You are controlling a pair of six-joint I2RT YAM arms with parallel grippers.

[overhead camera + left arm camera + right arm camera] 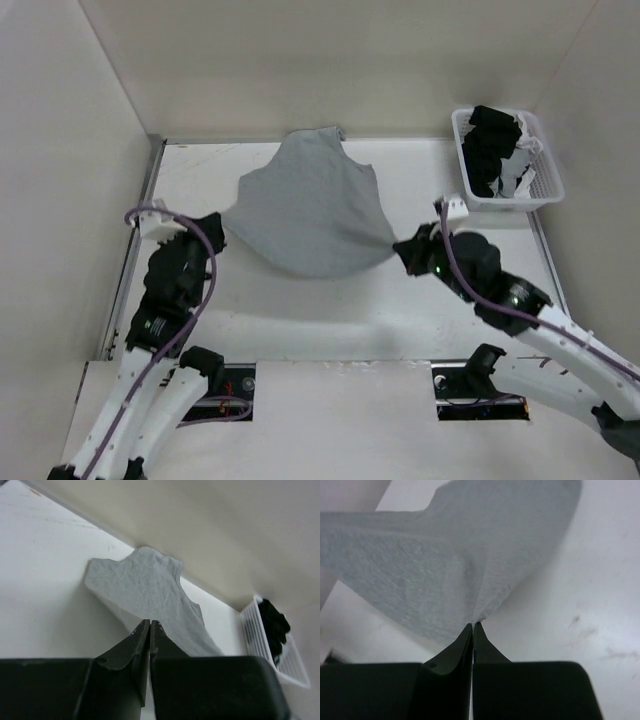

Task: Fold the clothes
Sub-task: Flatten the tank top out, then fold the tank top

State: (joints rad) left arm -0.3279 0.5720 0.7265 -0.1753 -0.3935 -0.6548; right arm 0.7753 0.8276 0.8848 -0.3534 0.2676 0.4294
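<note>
The clothes [310, 210], a heather-grey tank top, hang stretched between my two grippers above the white table, with the strap end reaching the back wall. My left gripper [222, 230] is shut on the lower left corner. In the left wrist view the fabric [145, 585] runs from the closed fingertips [150, 622] away toward the wall. My right gripper [396, 243] is shut on the lower right corner. The right wrist view shows the cloth [420, 565] gathered into a point right at the gripper [474, 624], and it fans out from there.
A white plastic basket [545, 190] stands at the back right corner, holding black garments [490, 150] and white cloth pieces; it also shows in the left wrist view as the basket [295, 672]. Beige walls close in the table [330, 310] on three sides.
</note>
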